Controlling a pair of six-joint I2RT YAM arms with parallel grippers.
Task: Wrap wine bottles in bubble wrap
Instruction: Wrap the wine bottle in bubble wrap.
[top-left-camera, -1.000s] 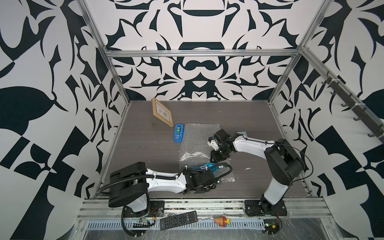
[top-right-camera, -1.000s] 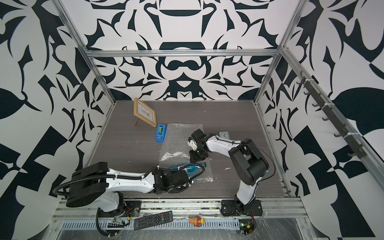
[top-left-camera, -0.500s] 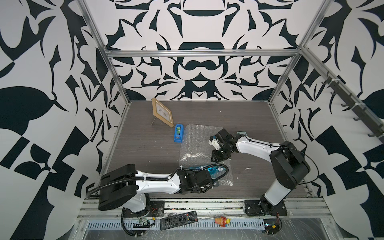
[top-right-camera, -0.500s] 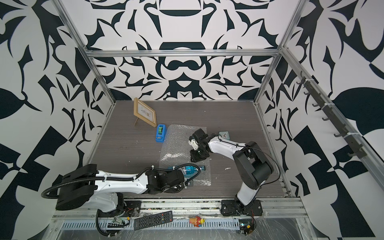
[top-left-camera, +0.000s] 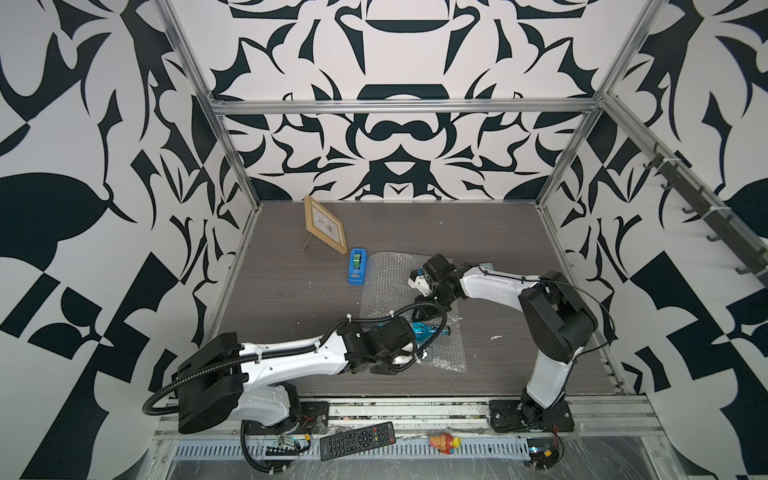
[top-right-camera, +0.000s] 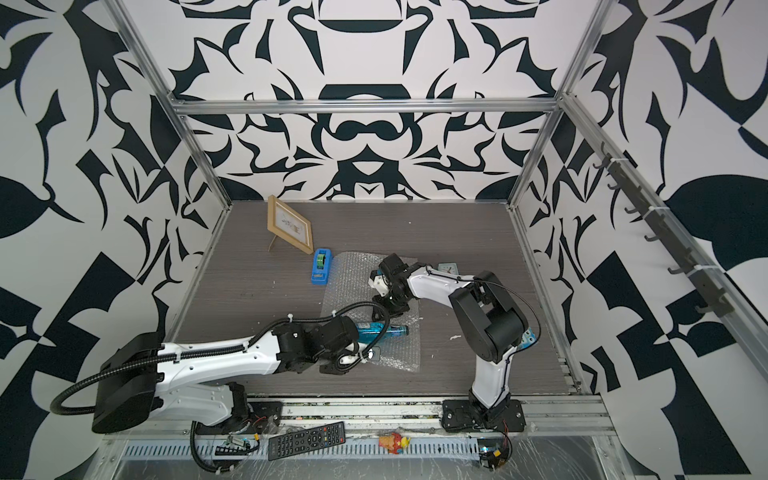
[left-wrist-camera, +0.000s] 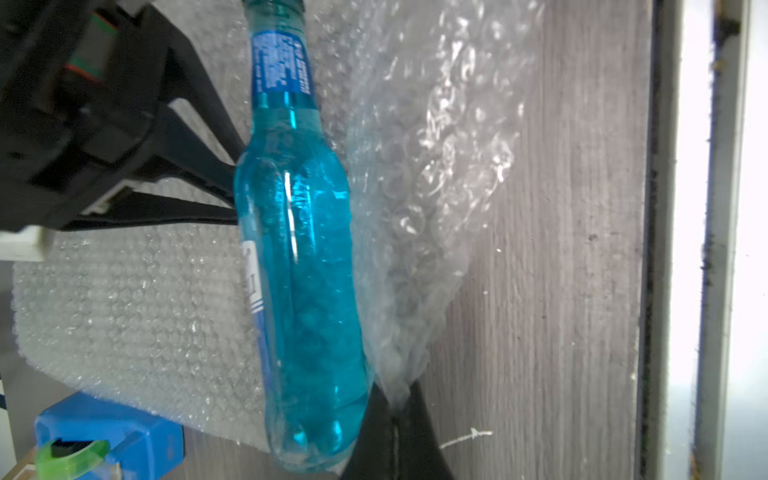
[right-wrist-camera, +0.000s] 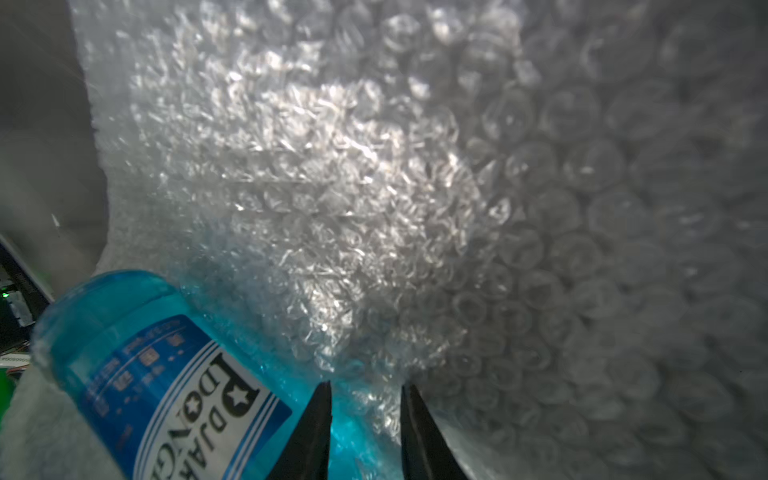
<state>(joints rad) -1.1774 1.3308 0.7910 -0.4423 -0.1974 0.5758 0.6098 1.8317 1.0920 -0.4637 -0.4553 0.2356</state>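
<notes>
Bottle (left-wrist-camera: 299, 257) lies on its side on the bubble wrap (left-wrist-camera: 137, 299), its base just beside the left gripper (left-wrist-camera: 392, 417), which is pinched tight on the sheet's lifted edge, while the right gripper (right-wrist-camera: 365, 392), jaws narrowly parted and empty, points at its shoulder from the opposite side.

Grey wood-grain table (top-left-camera: 286, 303). Far left: wooden picture frame (top-left-camera: 325, 225), standing propped. Blue tape dispenser (top-left-camera: 357, 267) lies just near-right of it, beside the bubble wrap (top-left-camera: 386, 286) spread mid-table (near end rumpled, lifted). White scrap (top-left-camera: 495, 337) right of the sheet.
</notes>
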